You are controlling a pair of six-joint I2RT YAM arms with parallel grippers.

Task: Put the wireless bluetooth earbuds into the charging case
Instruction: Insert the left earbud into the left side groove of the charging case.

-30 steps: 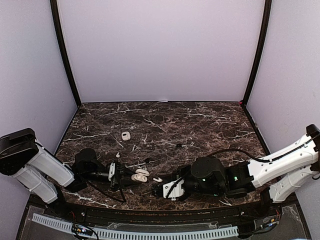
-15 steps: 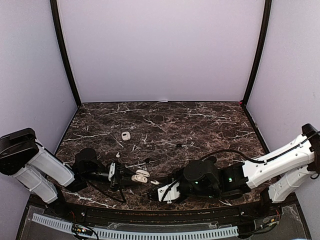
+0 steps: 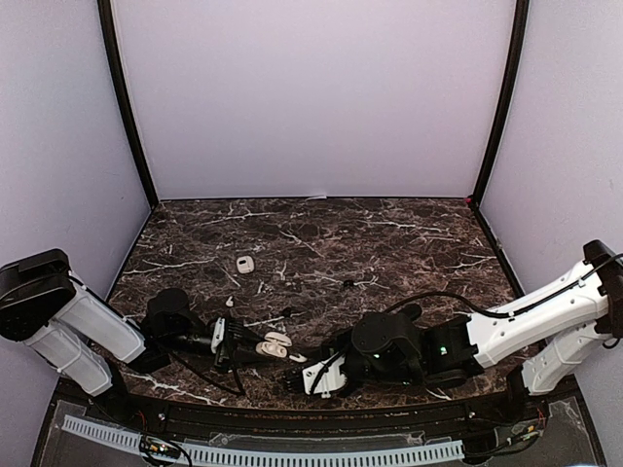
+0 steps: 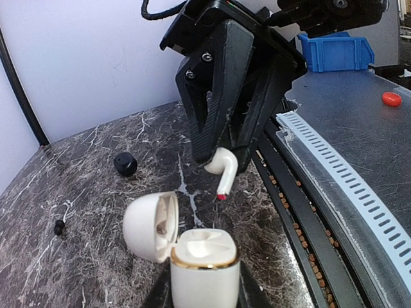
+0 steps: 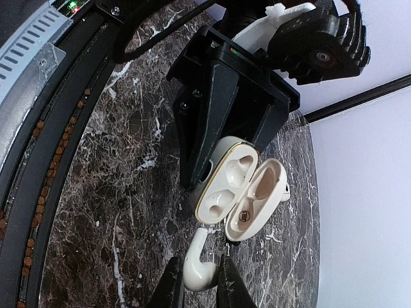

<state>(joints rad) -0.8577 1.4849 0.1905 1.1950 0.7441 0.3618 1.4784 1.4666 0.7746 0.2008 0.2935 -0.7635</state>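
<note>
A small dark stamp (image 5: 246, 220) sits inside the open lid (image 5: 257, 192) of the white charging case (image 5: 221, 186), seen from the right wrist. Its characters are too blurred to read for certain.

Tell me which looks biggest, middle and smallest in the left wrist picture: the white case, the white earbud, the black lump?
1. white case, open, nearest the camera.
2. white earbud.
3. black lump, though it lies farther back, so second and third are unsure.
</note>
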